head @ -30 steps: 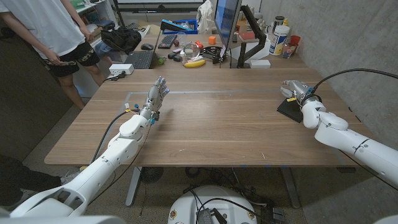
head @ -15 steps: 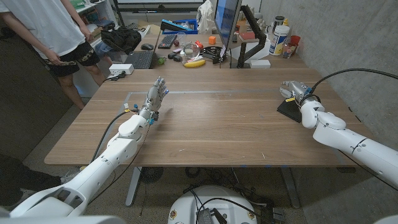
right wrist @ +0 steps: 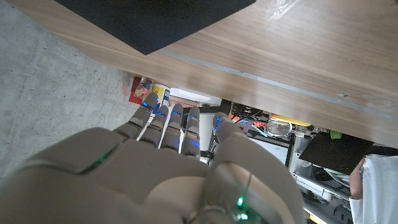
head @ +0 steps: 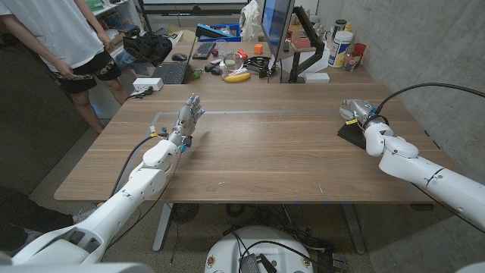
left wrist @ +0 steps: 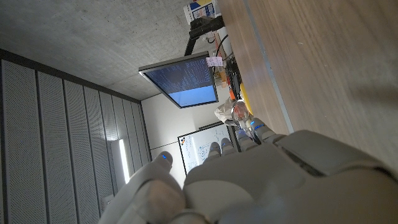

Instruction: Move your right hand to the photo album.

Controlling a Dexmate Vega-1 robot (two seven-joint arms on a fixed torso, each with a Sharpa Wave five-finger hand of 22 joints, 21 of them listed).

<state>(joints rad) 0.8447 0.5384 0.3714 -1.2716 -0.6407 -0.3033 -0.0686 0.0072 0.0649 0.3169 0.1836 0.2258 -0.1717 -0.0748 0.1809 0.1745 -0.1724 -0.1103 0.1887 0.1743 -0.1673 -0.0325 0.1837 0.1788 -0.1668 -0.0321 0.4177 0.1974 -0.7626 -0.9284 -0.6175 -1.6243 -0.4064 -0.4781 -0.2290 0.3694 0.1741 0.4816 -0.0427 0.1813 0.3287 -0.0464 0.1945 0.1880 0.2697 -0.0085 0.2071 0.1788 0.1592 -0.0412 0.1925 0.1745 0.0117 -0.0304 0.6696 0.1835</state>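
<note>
Movement since earlier frame: right hand sank slightly above the photo album; left hand unchanged. Left hand: fingers spread, upright, idle by left-centre. Photo album: dark, flat at right edge. Right hand: fingers extended together, empty. Bench: wood; cluttered desk, monitor beyond.

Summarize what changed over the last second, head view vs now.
Very little. The right hand sank slightly along with its forearm, staying over the near end of the black photo album; it does not touch the album. Nothing was taken hold of or let go. The left hand stayed put, fingers apart, and the album did not move.
</note>
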